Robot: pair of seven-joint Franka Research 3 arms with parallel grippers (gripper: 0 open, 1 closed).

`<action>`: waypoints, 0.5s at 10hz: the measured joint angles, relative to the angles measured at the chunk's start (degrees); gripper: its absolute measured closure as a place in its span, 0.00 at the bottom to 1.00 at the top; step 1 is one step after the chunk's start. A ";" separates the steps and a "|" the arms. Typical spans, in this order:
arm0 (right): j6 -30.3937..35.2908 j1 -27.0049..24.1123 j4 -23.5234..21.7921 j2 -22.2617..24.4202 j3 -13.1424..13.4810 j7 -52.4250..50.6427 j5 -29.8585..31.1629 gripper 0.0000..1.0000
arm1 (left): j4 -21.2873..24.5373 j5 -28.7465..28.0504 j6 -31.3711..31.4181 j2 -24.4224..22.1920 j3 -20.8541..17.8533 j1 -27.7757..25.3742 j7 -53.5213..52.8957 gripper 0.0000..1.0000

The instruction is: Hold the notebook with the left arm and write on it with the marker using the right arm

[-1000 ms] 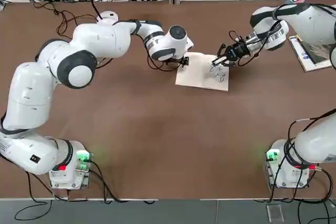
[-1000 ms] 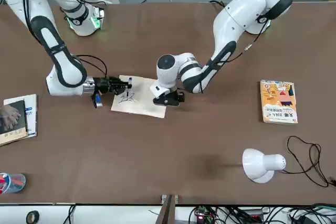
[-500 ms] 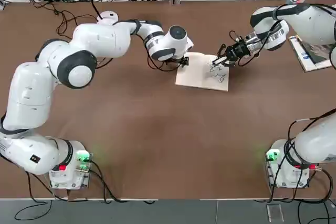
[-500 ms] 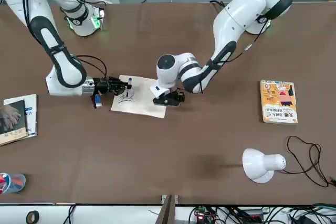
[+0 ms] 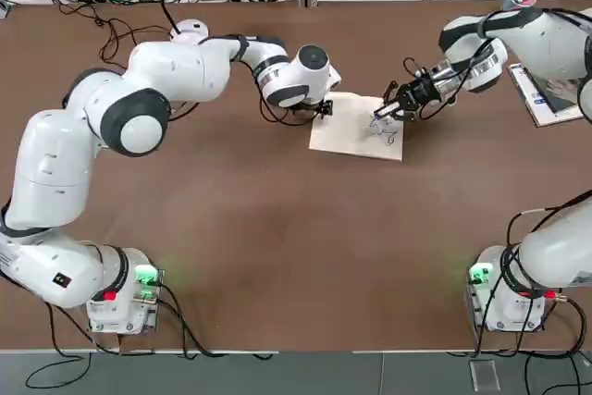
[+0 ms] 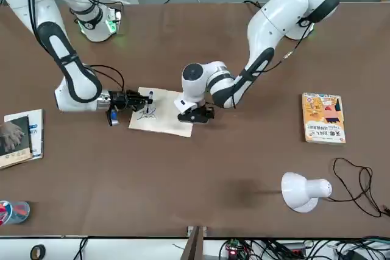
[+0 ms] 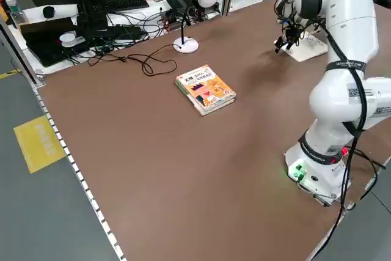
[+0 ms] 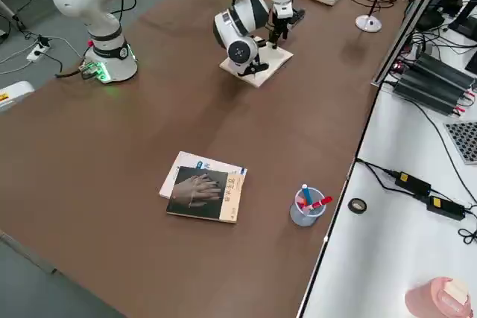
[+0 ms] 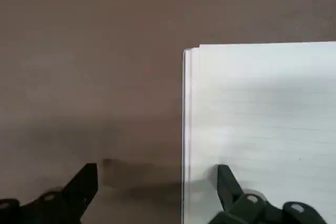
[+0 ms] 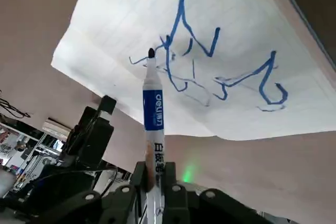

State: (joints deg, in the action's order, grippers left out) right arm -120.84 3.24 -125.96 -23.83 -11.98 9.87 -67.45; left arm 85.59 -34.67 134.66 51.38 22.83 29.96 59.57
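On the surface (image 5: 277, 228) you have two arms (image 5: 166, 71), one notebook (image 5: 356, 136) and one marker (image 10: 154, 108). You have three books in all: one cartoon book (image 6: 323, 120) on the left, and one dark book (image 8: 197, 193) over one white book (image 8: 186, 160) on the right. Count one lamp (image 7: 185, 44) far left and one cup (image 8: 304, 218) far right; its exact number of pens (image 8: 306, 194) you can't tell.
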 joint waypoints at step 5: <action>-0.45 0.00 -0.24 -0.74 0.00 -0.67 0.00 0.82 | 0.00 0.00 0.00 0.00 0.00 0.00 -0.01 0.00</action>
State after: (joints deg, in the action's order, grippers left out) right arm -121.28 3.25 -126.20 -24.57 -11.98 9.20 -67.45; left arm 85.59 -34.67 134.66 51.38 22.83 29.96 59.56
